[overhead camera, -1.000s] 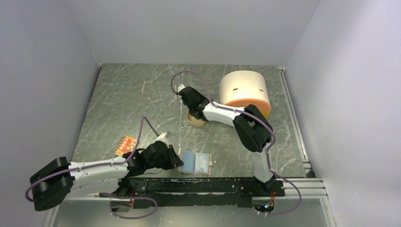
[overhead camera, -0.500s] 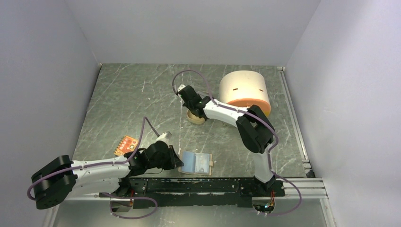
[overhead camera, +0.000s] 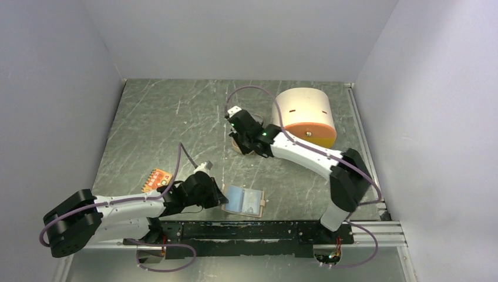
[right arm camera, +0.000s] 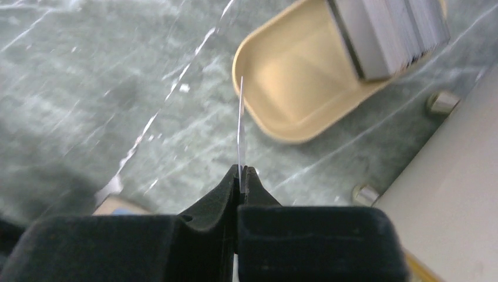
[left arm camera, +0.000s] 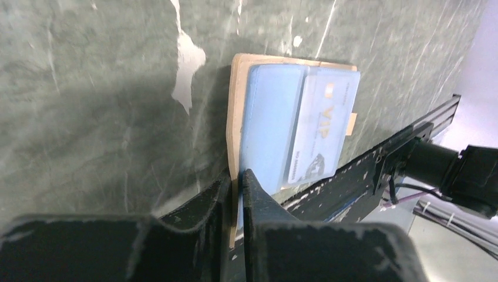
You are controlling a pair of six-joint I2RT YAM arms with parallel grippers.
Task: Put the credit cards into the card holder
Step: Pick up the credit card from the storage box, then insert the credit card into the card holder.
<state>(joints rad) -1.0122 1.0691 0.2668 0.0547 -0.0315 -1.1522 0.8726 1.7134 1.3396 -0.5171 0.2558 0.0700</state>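
Transfer of a card looks to be the step in hand. The right gripper (right arm camera: 241, 171) is clamped on a thin card (right arm camera: 241, 123), held so that only its edge shows. Its long axis runs straight out from the fingertips, pointing away from the gripper. Ahead and to the right of those fingertips sits a tan tray (right arm camera: 282, 111) with a stack (right arm camera: 387, 35) of further cards in it.

The left gripper (left arm camera: 236, 179) is almost fully closed, pinching the near end of the left edge of the card holder (left arm camera: 234, 106). The holder lies open and flat on the desk (left arm camera: 106, 88), spreading ahead and to the right of the fingertips, with its snap tab (left arm camera: 352, 123) on the far right edge. A light blue plastic sleeve and a pale card (left arm camera: 323, 135) lie on its open face, long axes running away from the gripper. Whether the card sits in a pocket I cannot tell.

The next move, as I judge it, is to carry the held card over, turn it flat, line it up with a pocket and slide it in while the left gripper steadies the holder.
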